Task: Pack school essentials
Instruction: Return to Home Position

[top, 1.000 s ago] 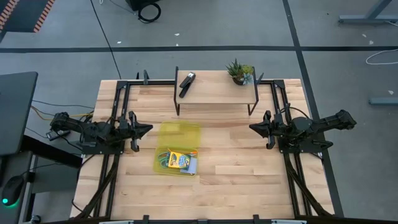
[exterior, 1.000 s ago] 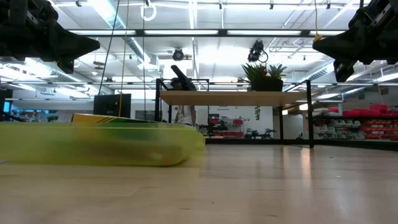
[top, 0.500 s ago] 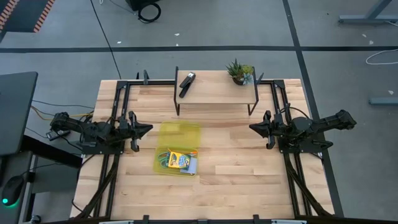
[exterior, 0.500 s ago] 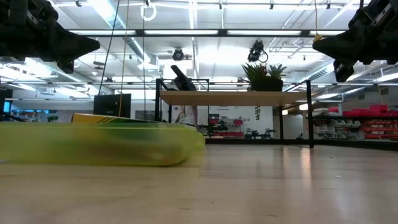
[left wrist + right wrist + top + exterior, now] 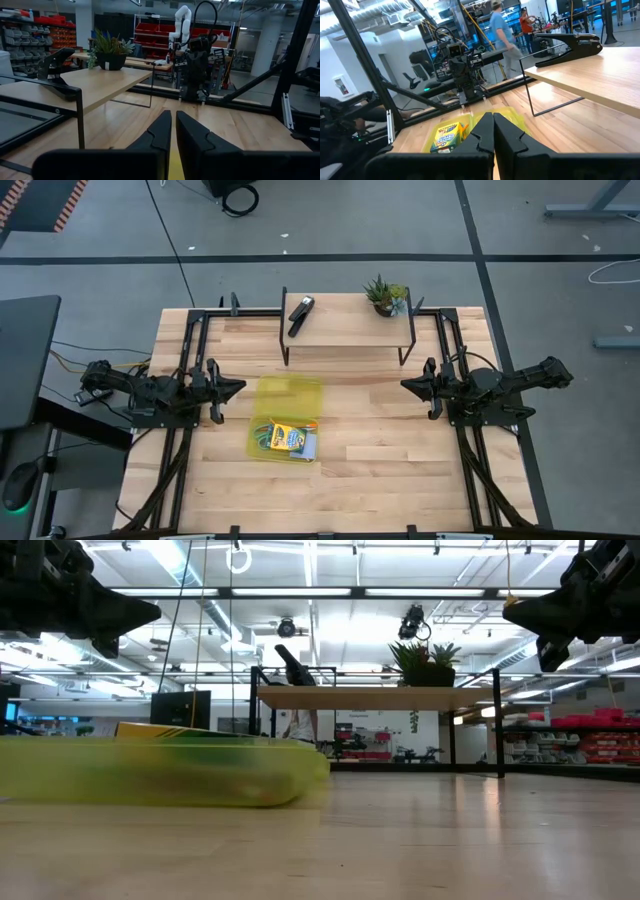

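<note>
We saw one wooden tabletop (image 5: 380, 460) in a big workshop, with one crayon box (image 5: 290, 438) in one yellow box (image 5: 290, 395). The left gripper (image 5: 238, 387) and right gripper (image 5: 404, 385) were closed.

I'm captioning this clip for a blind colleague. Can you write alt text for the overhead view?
A yellow see-through box holding a crayon box lies mid-table between two arms parked at the sides, the left gripper and right gripper both shut and empty. Behind, a raised shelf carries a black stapler and a potted plant.
</note>
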